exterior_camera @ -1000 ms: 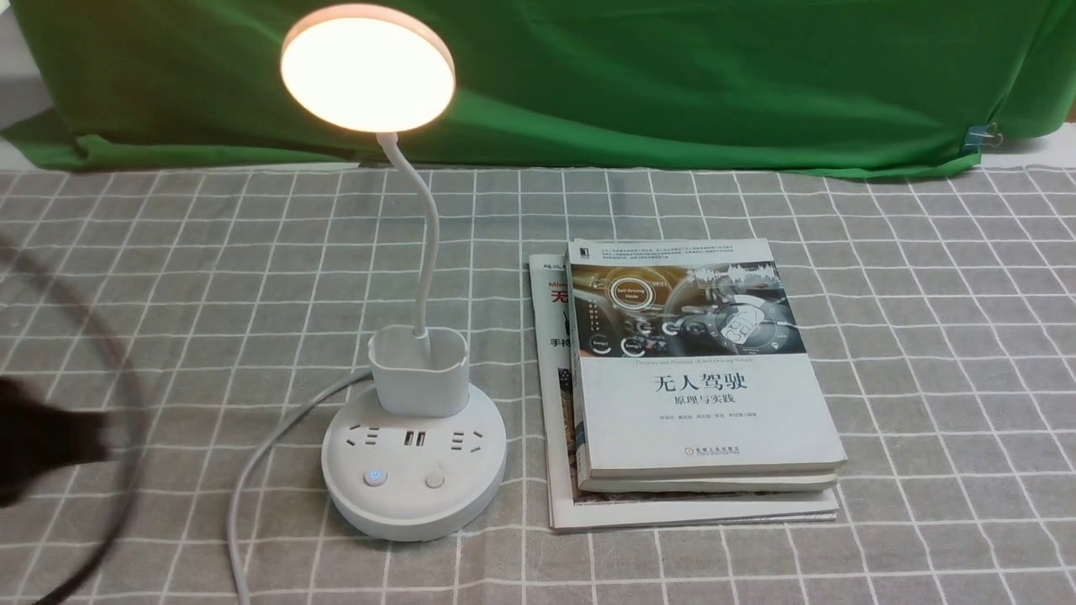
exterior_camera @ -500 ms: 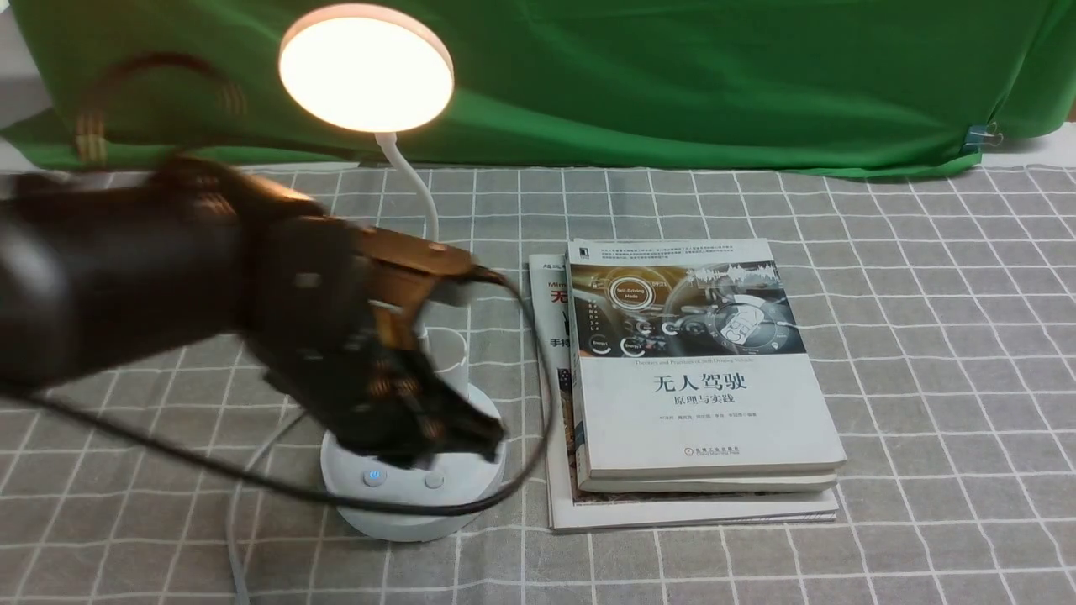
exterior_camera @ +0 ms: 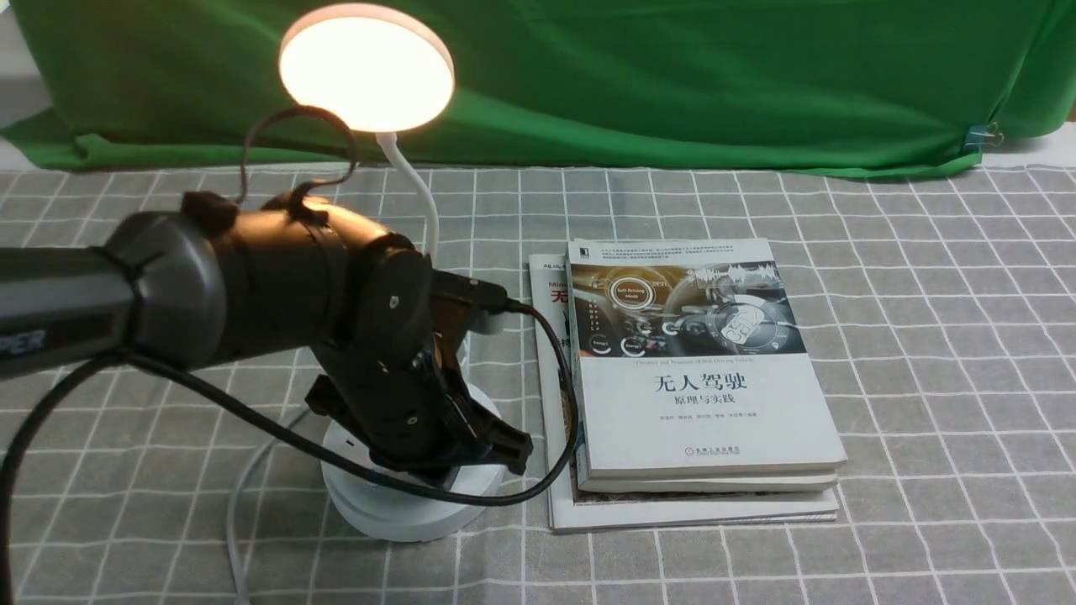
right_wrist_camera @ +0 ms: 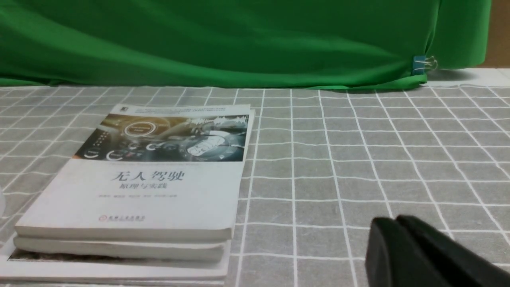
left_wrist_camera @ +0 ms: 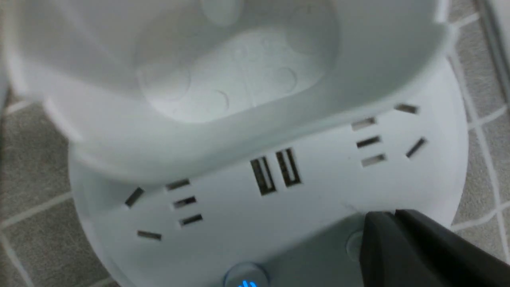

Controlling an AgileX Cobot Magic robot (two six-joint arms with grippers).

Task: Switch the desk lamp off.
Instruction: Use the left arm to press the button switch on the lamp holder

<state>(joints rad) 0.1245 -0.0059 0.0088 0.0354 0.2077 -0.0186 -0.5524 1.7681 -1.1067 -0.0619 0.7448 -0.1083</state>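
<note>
The desk lamp's round head (exterior_camera: 366,67) glows at the back left, on a thin white neck (exterior_camera: 423,202). Its round base (exterior_camera: 395,514) sits on the checked cloth. My left gripper (exterior_camera: 441,475) hangs low over the front of the base and hides the cup holder and both buttons in the front view. In the left wrist view the shut gripper (left_wrist_camera: 388,217) lies over the plain round button (left_wrist_camera: 354,244), beside the blue-lit button (left_wrist_camera: 245,279). The cup holder (left_wrist_camera: 239,79) stands behind the sockets. My right gripper (right_wrist_camera: 392,223) is shut with nothing in it, above bare cloth.
A stack of books (exterior_camera: 702,378) lies just right of the lamp base, also seen in the right wrist view as books (right_wrist_camera: 159,179). The lamp's white cord (exterior_camera: 244,496) trails off the base to the front left. A green cloth (exterior_camera: 672,76) drapes along the back.
My left arm swept in from the left edge and came down over the lamp base, its shut tip now on the plain button. The lamp head stays lit.
</note>
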